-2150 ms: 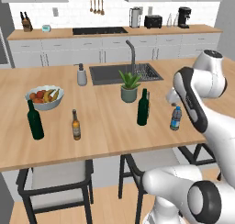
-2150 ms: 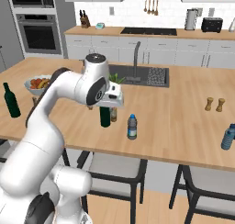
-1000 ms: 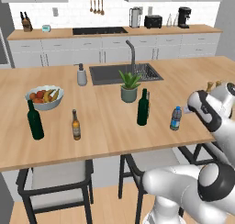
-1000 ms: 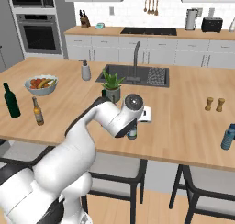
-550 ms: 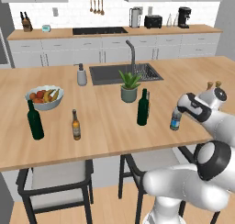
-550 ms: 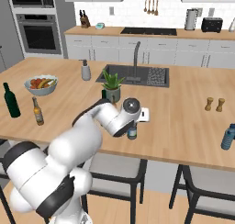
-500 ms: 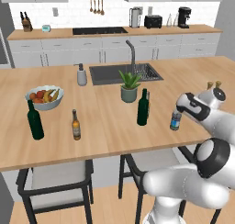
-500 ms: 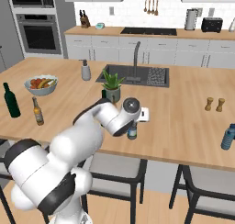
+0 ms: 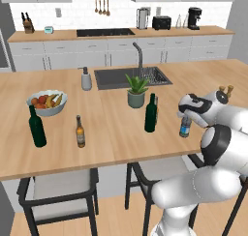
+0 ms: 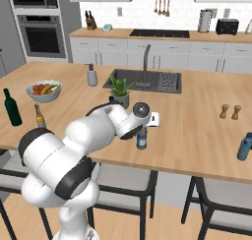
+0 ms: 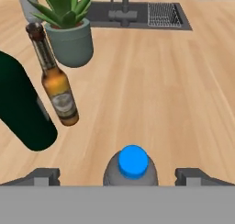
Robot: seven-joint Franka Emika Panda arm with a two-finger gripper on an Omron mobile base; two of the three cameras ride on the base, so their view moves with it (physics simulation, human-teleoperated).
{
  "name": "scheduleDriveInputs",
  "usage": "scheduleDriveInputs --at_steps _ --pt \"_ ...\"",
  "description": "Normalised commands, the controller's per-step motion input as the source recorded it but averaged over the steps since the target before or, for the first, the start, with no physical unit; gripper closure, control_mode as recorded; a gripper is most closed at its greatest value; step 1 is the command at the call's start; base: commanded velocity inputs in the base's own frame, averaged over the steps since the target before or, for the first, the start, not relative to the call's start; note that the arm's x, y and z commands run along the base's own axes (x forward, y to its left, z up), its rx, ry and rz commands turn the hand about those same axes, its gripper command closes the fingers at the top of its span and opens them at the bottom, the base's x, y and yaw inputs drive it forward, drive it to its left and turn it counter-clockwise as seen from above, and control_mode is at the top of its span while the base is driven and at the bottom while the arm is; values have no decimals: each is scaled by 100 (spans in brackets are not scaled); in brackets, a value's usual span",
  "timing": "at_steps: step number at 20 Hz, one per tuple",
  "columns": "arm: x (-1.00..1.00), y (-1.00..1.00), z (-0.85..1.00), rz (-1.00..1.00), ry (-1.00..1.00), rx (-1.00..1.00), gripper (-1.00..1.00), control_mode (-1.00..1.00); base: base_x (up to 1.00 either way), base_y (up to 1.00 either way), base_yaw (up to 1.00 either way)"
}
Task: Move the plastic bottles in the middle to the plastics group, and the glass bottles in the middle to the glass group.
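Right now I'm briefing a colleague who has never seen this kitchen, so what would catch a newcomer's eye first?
The big white arm bends low over the island's front edge, its open gripper straddling a small blue-capped plastic bottle. Just beyond stand a tall dark green wine bottle and a brown beer bottle, near a potted plant by the sink. Far left, a fruit bowl sits behind a matching bottle pair.

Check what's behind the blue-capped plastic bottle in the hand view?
Behind the plastic bottle, the brown beer bottle and dark green wine bottle stand to the left, the potted plant and sink beyond. The open gripper flanks the bottle; its body is hidden.
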Motion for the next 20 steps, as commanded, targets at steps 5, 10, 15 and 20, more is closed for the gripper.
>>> scheduleDriveInputs --at_steps 5,10,15,20 --pt "31 0 -14 0 0 0 -100 -100 0 0 0" --pt "3 0 -10 0 0 0 -100 -100 0 0 0" --pt "0 0 -18 0 0 0 -100 -100 0 0 0" --pt "0 -1 -11 0 0 0 -100 -100 0 0 0"
